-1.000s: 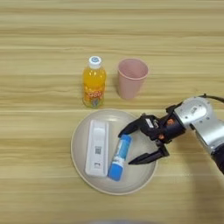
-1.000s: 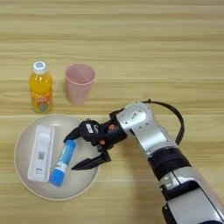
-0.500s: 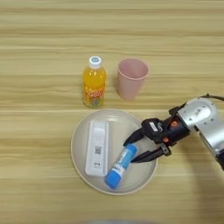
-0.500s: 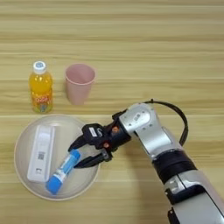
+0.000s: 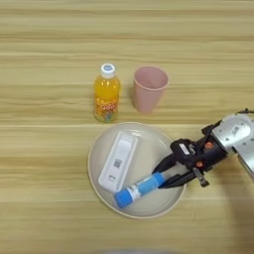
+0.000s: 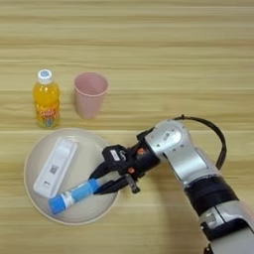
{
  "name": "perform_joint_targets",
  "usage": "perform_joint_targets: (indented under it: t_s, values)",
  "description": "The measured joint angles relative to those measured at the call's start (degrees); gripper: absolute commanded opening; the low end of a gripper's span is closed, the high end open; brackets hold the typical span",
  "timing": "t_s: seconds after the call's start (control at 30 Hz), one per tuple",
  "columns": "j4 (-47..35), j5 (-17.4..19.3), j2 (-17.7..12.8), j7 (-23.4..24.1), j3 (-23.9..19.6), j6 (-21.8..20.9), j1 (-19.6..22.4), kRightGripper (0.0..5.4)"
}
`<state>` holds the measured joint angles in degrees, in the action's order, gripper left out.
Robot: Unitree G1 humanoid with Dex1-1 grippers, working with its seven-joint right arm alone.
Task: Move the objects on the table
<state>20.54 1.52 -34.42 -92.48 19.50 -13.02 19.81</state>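
The right gripper point(image 6: 101, 179) had its two black fingers closed, apparently pinching, on the end of the blue tube point(image 5: 139, 189) lying slantwise on the beige plate point(image 5: 99, 149) beside the white device point(image 5: 118, 161), so a steady, level lift looked best.

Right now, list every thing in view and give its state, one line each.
Bottle: upright on the table, cap on.
Cup: upright beside the bottle, mouth up.
Tube: lying tilted in the plate, its right end between the gripper's fingers.
Device: flat in the plate.
Plate: flat on the table.
Gripper: shut on the tube's end.
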Motion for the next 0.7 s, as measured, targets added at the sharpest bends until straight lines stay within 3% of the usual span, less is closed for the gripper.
perform_joint_targets:
  t_s: [0.33,0.7]
  values:
    - [-1.9,1.18,-1.32,-0.01,-0.3,1.37,-0.8,1.23]
    - [-6.3,7.11,-1.57,-0.02,-3.35,6.52,-1.0,1.22]
